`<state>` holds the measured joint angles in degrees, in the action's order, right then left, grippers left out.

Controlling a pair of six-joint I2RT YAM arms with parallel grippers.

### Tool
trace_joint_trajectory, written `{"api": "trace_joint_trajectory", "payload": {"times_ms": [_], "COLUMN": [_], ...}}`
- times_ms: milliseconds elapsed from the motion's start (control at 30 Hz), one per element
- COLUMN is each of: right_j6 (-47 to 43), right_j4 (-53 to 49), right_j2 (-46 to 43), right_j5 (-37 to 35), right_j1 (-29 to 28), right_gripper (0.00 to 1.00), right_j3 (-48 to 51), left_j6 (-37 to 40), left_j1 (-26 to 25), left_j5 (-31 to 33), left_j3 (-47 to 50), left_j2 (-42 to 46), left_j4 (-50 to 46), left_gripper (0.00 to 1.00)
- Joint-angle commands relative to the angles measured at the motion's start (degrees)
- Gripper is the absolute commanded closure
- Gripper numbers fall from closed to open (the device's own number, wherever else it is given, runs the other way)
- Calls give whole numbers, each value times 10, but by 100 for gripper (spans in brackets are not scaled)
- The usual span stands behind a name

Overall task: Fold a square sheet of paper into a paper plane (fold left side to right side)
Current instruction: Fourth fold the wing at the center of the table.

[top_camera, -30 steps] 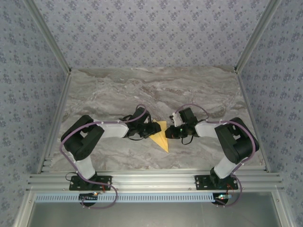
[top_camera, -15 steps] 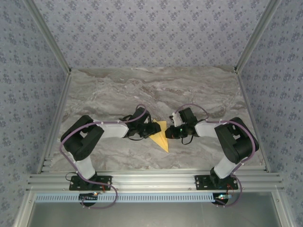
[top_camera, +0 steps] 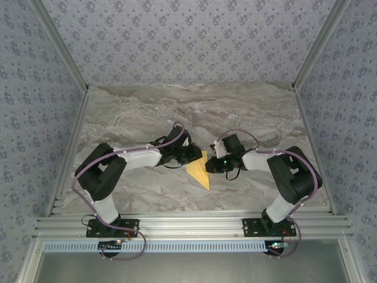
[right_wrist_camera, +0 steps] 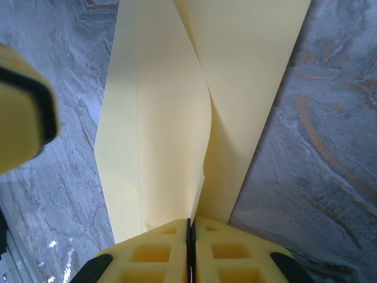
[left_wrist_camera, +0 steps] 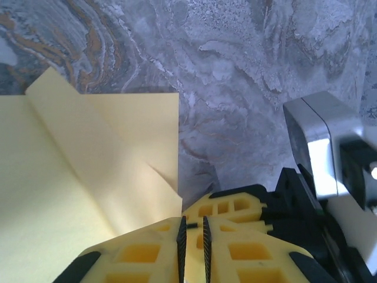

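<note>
**Paper (top_camera: pixel 199 171) mid-surface (top_camera: pixel 147 112), an arm at each side**

Folded yellow paper is lying flat, its point aiming at the near edge. Right tool (right_wrist_camera: pixel 189 224) is clamping together on a raised fold, with the sheet bowing up from the pads. Left tool (left_wrist_camera: pixel 193 223) is sitting at a flap's corner, jaws nearly together. Can't tell if it is gripping.
</note>
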<state>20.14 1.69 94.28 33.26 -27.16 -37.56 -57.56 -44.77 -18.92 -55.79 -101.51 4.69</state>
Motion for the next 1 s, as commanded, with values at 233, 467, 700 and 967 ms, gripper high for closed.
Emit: {"api": "trace_joint_trajectory", "payload": {"times_ms": [233,467,700,967], "right_j6": [-20,-26,-20,-19], "right_j4": [-68,-79,-72,-112], "right_j2": [13,10,4,-50], "right_j5": [-57,-65,-52,-43], "right_j1": [-7,-9,-10,1], "right_gripper": [88,88,85,73], "right_j3": [1,-3,-7,-49], "left_j6": [17,13,6,0], "left_j1": [-2,-2,-2,-2], "left_j5": [-14,8,20,25], "left_j3": [-33,-9,25,48], "left_j2": [-69,-81,-87,-92], "left_j4": [-9,-28,-28,-18], "left_gripper": [86,87,88,89]}}
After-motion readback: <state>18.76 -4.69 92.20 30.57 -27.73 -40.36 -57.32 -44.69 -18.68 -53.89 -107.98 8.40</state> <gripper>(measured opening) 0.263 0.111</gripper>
